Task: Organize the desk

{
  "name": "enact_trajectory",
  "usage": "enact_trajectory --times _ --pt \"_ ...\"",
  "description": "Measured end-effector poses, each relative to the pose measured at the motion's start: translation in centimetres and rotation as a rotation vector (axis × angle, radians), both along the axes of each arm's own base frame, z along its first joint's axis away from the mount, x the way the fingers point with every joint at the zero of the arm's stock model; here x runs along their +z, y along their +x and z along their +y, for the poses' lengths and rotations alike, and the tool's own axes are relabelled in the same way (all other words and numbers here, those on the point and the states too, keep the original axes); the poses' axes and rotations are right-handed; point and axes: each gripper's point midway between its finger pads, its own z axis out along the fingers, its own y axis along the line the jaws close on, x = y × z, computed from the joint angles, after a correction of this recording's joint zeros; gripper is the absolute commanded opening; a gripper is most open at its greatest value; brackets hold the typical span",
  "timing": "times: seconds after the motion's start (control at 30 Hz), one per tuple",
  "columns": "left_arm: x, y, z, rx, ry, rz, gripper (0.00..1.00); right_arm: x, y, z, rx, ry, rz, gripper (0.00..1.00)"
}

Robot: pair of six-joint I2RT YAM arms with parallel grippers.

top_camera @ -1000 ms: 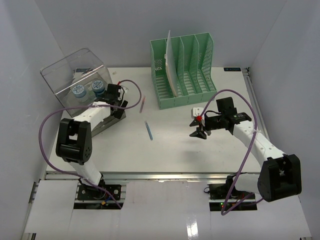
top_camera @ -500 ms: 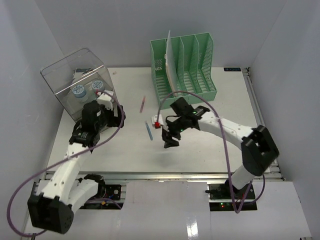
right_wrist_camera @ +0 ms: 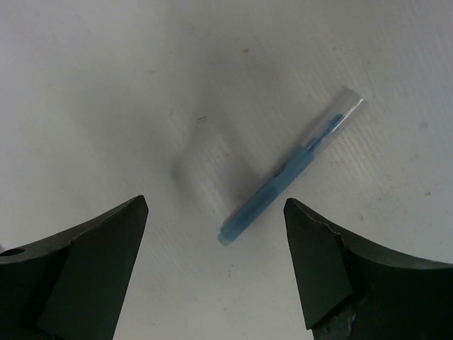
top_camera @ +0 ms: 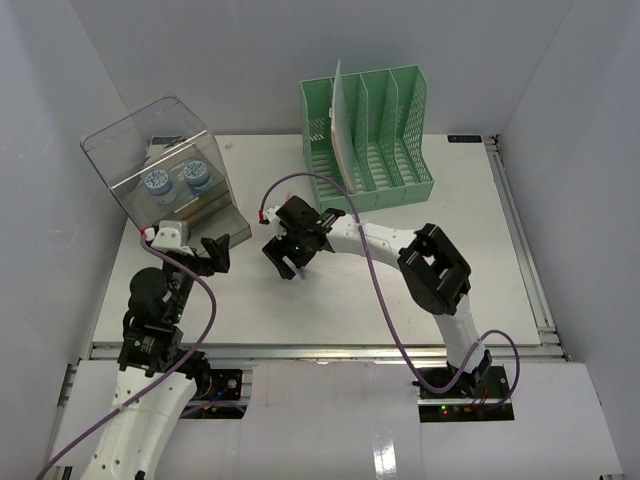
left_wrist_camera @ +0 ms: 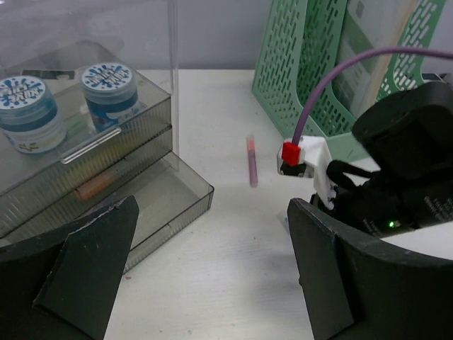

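Counter (right_wrist_camera: 92, 64): white, matt, fine speckle and faint scuffs close up.
Rail (top_camera: 250, 350) on front edge: silver metal, dull sheen.
File rack (top_camera: 385, 150): mint-green plastic, smooth, perforated walls.
Box (left_wrist_camera: 92, 35): clear glossy plastic hood, smoky translucent drawers.
Jars (left_wrist_camera: 110, 88): bluish translucent plastic, printed lids.
Blue pen (right_wrist_camera: 279, 177): translucent plastic, clear cap.
Pink pen (left_wrist_camera: 252, 161): pink, finish too blurred to tell.
Cable (left_wrist_camera: 333, 81): purple, smooth, slight gloss.
Right hand (right_wrist_camera: 216, 209) and left hand (left_wrist_camera: 212, 205): fingers (right_wrist_camera: 85, 269) matt black, edges rough-cut.
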Motion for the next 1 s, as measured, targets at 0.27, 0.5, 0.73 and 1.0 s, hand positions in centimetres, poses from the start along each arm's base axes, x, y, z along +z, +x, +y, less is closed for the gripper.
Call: enact_trajectory --times 0.27,0.5,0.73,1.0 --pt "1.1 -0.5 0.8 0.036 -0.011 -0.048 0.98 -3.0 1.6 -1.1 -0.154 -0.112 -0.056 0.56" --pt "1.9 -1.0 1.0 0.043 -0.018 -0.078 0.98 -3.2 2.5 -1.5 -0.177 -0.124 -0.08 0.24" --pt "2.4 -1.4 1.1 0.044 -0.023 -0.1 0.98 -3.2 2.9 -1.6 -0.139 -0.133 -0.11 0.1" --pt "3.3 -2.1 1.4 0.052 -0.033 -0.142 0.98 -2.9 3.2 -1.0 0.1 -0.146 -0.223 0.08"
